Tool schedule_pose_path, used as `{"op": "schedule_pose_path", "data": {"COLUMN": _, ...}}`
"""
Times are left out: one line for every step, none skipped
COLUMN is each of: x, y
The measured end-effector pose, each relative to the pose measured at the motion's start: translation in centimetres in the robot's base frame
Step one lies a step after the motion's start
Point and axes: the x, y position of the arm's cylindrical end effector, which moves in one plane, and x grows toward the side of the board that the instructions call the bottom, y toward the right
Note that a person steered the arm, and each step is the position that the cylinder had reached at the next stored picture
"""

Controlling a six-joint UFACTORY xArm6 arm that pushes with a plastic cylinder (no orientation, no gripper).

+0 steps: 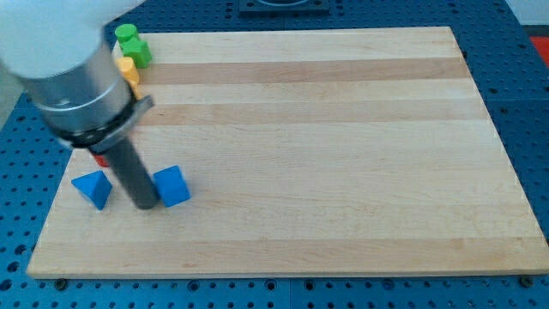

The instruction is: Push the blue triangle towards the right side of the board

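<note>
Two blue blocks lie near the board's left bottom part. One blue triangle-like block (93, 189) sits at the far left. A second blue block (172, 185) shaped like a cube sits to its right. My tip (145, 206) stands between them, close against the left side of the right blue block. The dark rod rises from the tip up to the large grey and white arm body at the view's top left.
A green block (132, 44) and a yellow block (129, 71) sit at the board's top left corner, partly hidden by the arm. A bit of a red block (99, 160) shows behind the rod. The wooden board (343, 154) lies on a blue perforated table.
</note>
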Motion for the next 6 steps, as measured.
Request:
{"op": "schedule_pose_path", "data": {"x": -0.7, "y": 6.2}}
{"op": "schedule_pose_path", "data": {"x": -2.9, "y": 10.3}}
{"op": "schedule_pose_path", "data": {"x": -0.5, "y": 11.4}}
{"op": "schedule_pose_path", "data": {"x": 5.2, "y": 10.0}}
{"op": "schedule_pose_path", "data": {"x": 7.5, "y": 3.9}}
{"op": "schedule_pose_path", "data": {"x": 7.5, "y": -3.6}}
